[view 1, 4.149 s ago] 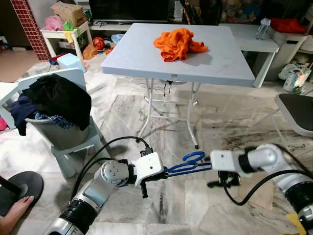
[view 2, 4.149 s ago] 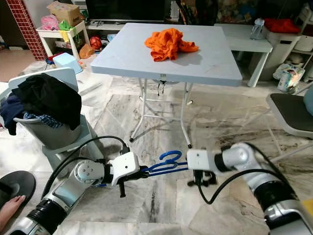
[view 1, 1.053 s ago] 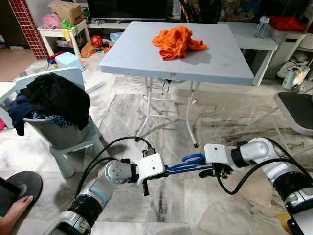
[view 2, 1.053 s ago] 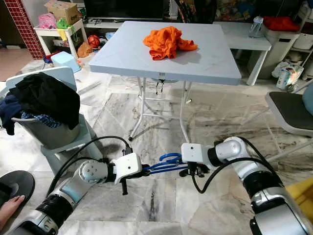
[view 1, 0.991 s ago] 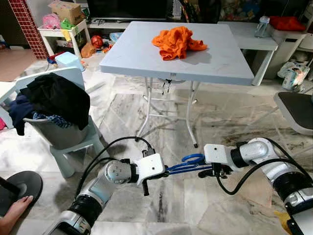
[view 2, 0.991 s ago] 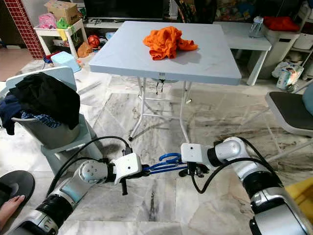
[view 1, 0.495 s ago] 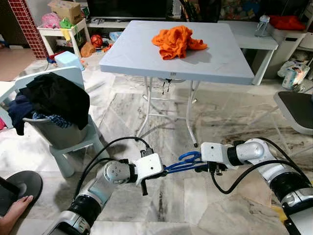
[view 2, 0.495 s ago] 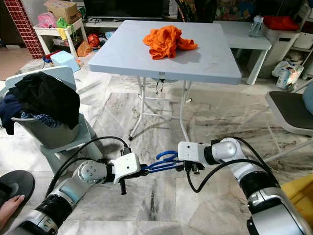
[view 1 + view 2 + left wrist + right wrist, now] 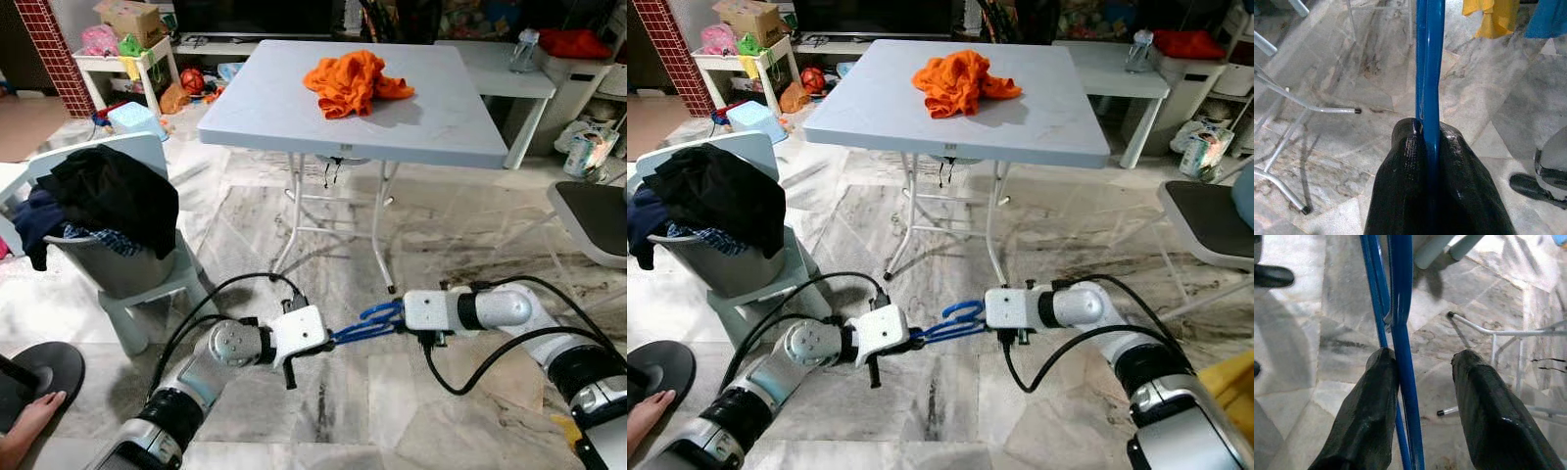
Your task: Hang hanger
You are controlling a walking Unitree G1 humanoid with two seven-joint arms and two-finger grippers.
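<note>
Since the earlier frames the right gripper [image 9: 1420,382] has slid in along the blue hanger [image 9: 367,324] toward the left gripper [image 9: 1427,134], so the two now sit slightly nearer each other. The left gripper is clamped tight on one end of the hanger. The right gripper's fingers [image 9: 1366,416] stand apart, one touching the blue bars that pass between them. The thin plastic hanger is held high over the marble floor [image 9: 470,245], in front of the table [image 9: 294,108].

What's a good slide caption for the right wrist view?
Right gripper open around the blue hanger, one finger touching its bar, above marble floor.
</note>
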